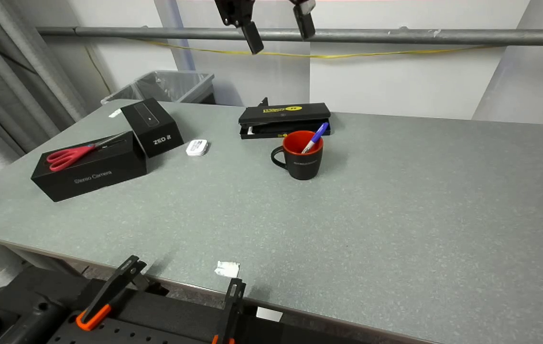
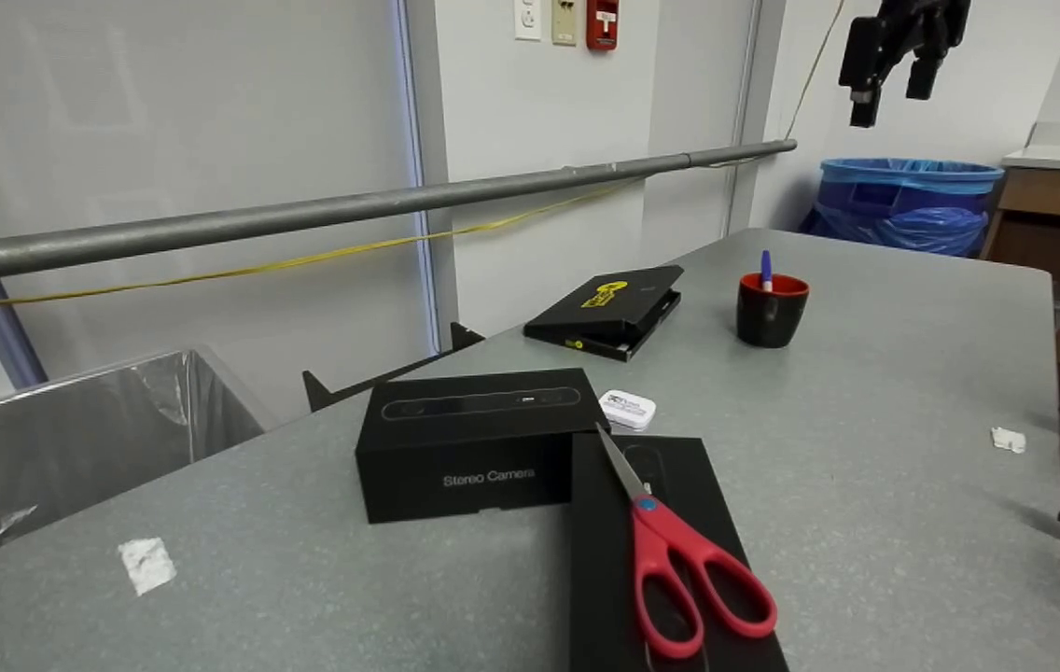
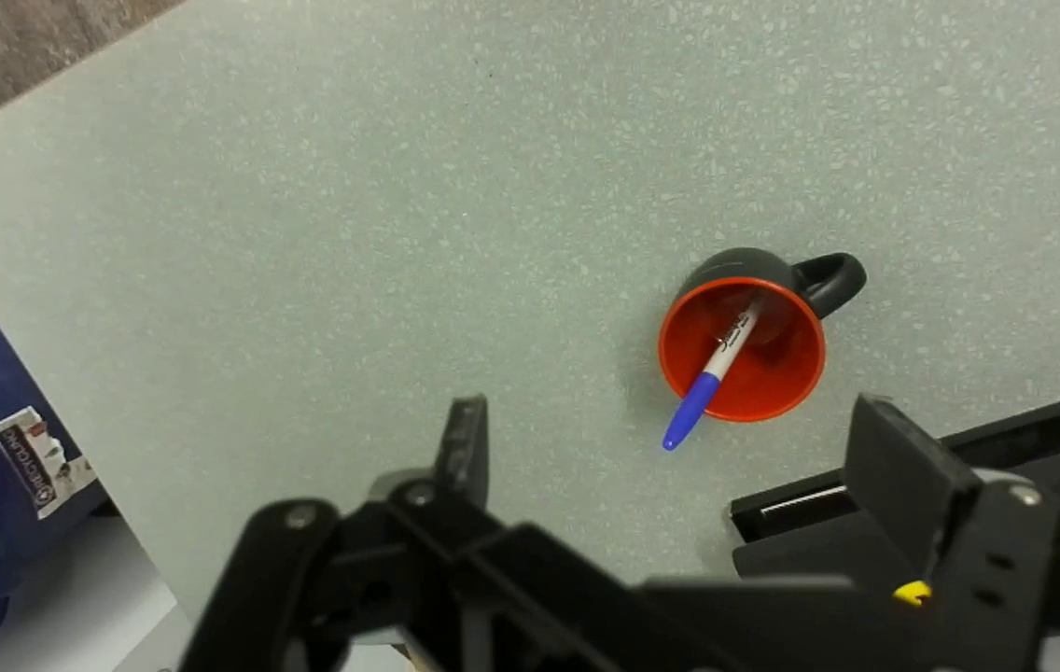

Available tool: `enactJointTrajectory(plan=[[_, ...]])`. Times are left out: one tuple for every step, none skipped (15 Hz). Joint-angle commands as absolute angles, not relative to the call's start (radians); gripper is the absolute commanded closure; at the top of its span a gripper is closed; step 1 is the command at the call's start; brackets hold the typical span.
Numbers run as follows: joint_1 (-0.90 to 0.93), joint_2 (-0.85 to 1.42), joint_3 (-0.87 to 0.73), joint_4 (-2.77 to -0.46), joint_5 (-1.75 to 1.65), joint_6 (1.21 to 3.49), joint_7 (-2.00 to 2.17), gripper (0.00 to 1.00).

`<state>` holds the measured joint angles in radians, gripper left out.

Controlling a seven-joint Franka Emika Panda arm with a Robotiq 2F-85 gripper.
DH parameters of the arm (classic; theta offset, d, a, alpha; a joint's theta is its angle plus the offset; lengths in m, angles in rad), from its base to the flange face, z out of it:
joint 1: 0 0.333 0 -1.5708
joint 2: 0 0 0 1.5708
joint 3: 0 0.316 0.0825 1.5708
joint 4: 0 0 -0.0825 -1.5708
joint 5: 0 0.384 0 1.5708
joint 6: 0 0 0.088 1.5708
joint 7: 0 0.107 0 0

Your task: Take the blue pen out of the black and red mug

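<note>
The black and red mug stands upright on the grey table in both exterior views (image 1: 303, 167) (image 2: 766, 319), and it shows in the wrist view (image 3: 737, 266). The blue pen leans inside it, with its blue cap sticking up past the rim, in both exterior views (image 1: 319, 133) (image 2: 766, 270) and the wrist view (image 3: 700, 399). Its lower white end is inside the mug. My gripper is open and empty, high above the table, in both exterior views (image 1: 281, 43) (image 2: 892, 105). In the wrist view its fingers (image 3: 670, 401) stand wide apart, with the pen cap appearing between them, well below.
A black case with a yellow logo (image 1: 283, 114) lies right behind the mug, its lid partly raised. Black camera boxes (image 1: 92, 169) with red scissors (image 1: 68, 157) on top and a small white tin (image 1: 197, 147) are farther off. A grey pipe (image 1: 396, 35) runs along the wall.
</note>
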<state>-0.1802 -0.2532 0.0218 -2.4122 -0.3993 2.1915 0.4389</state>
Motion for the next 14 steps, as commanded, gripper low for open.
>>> enactJointTrajectory(plan=[[-0.168,-0.256,0.012,-2.41,-0.401,2.188,0.44,0.0],[-0.168,-0.258,0.013,-2.41,-0.401,2.188,0.44,0.0],[-0.168,-0.259,0.013,-2.411,-0.401,2.188,0.44,0.0],[-0.167,-0.226,0.022,-2.408,-0.405,2.224,0.487,0.0],[-0.171,-0.195,0.029,-2.403,-0.414,2.243,0.538,0.0],[-0.173,-0.152,0.029,-2.398,-0.404,2.282,0.591,0.0],[-0.174,-0.116,0.025,-2.396,-0.396,2.329,0.633,0.0],[-0.177,-0.077,0.023,-2.387,-0.403,2.367,0.691,0.0],[-0.178,-0.032,0.018,-2.377,-0.416,2.413,0.758,0.0],[-0.174,0.008,0.008,-2.367,-0.424,2.454,0.807,0.0],[-0.168,0.046,-0.004,-2.356,-0.436,2.492,0.855,0.0],[-0.162,0.083,-0.019,-2.347,-0.452,2.529,0.904,0.0],[-0.153,0.113,-0.036,-2.337,-0.467,2.553,0.942,0.0],[-0.144,0.137,-0.057,-2.329,-0.489,2.575,0.98,0.0]])
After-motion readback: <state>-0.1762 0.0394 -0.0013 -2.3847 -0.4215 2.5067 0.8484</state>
